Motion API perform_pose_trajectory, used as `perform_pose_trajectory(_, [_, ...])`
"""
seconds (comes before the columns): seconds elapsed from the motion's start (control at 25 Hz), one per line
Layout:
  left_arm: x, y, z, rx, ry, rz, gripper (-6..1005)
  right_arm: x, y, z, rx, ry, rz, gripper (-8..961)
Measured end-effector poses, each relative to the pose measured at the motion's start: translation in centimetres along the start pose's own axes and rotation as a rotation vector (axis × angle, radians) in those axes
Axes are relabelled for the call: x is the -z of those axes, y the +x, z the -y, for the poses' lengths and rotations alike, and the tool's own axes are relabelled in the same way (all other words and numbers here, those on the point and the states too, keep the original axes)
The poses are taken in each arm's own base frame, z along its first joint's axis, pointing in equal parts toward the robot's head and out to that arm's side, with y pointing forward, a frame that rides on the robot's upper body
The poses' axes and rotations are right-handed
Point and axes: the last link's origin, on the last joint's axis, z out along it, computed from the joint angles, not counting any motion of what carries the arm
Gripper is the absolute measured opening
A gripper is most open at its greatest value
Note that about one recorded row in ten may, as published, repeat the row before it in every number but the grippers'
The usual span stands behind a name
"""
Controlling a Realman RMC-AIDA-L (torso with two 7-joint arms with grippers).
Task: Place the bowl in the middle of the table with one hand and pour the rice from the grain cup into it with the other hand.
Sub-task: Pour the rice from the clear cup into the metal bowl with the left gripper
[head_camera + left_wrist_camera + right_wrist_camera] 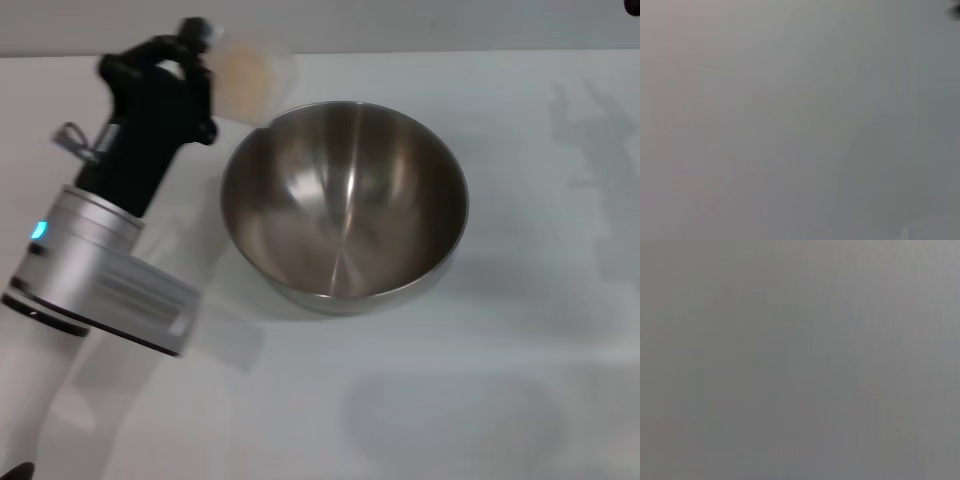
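Observation:
The steel bowl stands on the white table near its middle, and I see no rice inside it. My left gripper is shut on the transparent grain cup, held tilted just beyond the bowl's far left rim. Pale rice shows inside the cup. My right gripper is out of view. Both wrist views show only a plain grey surface.
The table's far edge runs along the top of the head view. My left arm reaches across the table's left side.

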Motion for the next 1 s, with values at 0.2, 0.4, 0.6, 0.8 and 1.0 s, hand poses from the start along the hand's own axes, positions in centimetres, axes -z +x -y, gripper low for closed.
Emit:
perform_pose_trajectory(0.2, [-0.6,1.3,-1.4,-0.296,-0.077,-0.071,23,-0.2,0.0,0.0,0.001,-0.003,0.002,373])
perform_pose_trajectory(0.4, [-0.3,1.7,-2.7,-0.563,-0.145,-0.119,23,-0.4,-0.1,0.0,0.003,-0.005,0.003,374])
perform_pose_trajectory(0.6, [0.1,1.7,-3.1,-0.773,-0.157,-0.138,24,-0.3,0.0,0.1,0.007,-0.006,-0.002,374])
perform_pose_trajectory(0.8, [0.5,1.7,-3.2,-0.971,-0.150,-0.156,24,-0.4,0.1,0.1,0.009,-0.010,-0.002,375])
perform_pose_trajectory(1.0, [1.0,1.8,-3.4,-0.967,-0.154,-0.159,24,-0.5,0.0,0.0,0.009,-0.014,0.004,373])
